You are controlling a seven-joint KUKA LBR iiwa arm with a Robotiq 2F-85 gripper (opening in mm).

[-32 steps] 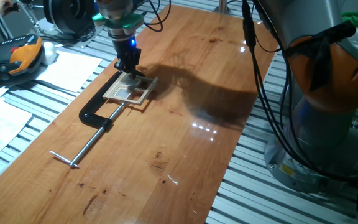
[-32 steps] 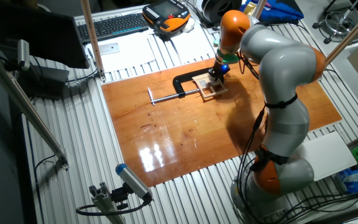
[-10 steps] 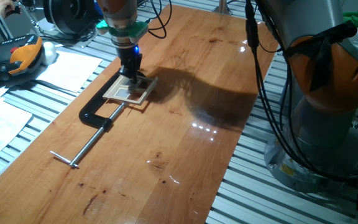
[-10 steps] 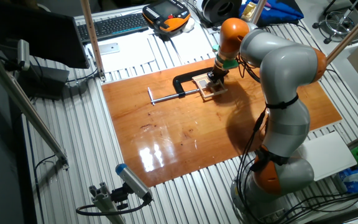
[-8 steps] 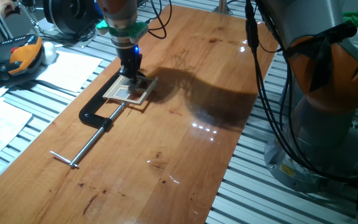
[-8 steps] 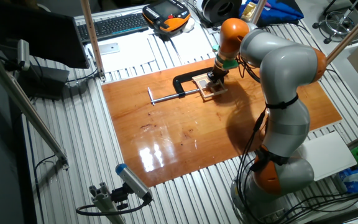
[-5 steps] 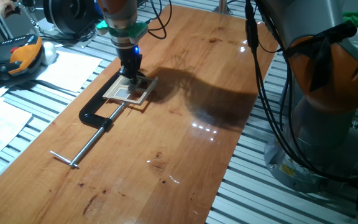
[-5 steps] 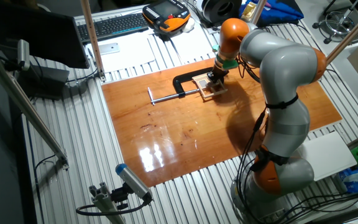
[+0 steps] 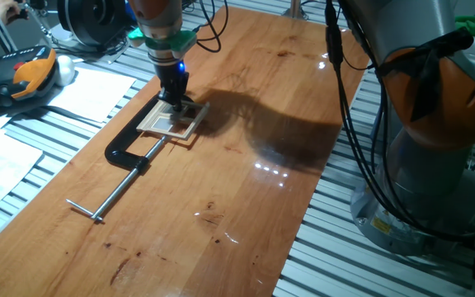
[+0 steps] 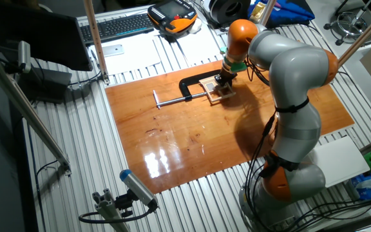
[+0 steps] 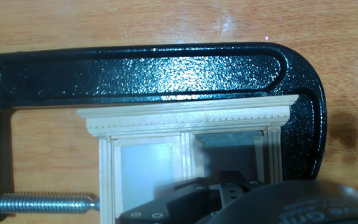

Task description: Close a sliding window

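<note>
The window (image 9: pixel 172 120) lies over the black clamp on the wooden board (image 9: pixel 246 148), near its far left edge; the clamp's screw bar (image 9: pixel 110 196) runs out across the board toward the near corner. The gripper (image 9: pixel 176 101) stands straight down on the window, tips at the frame's far end; the fingers are shut, but I cannot tell whether they hold anything, since the black tips hide the spot. From the hand view the clamp (image 11: pixel 166 68) arches round the window's (image 11: pixel 188 134) moulded top rail; two panes sit side by side below it; the screw tip (image 11: pixel 45 202) meets the frame's left side; the gripper's dark body blocks the lower edge.
</note>
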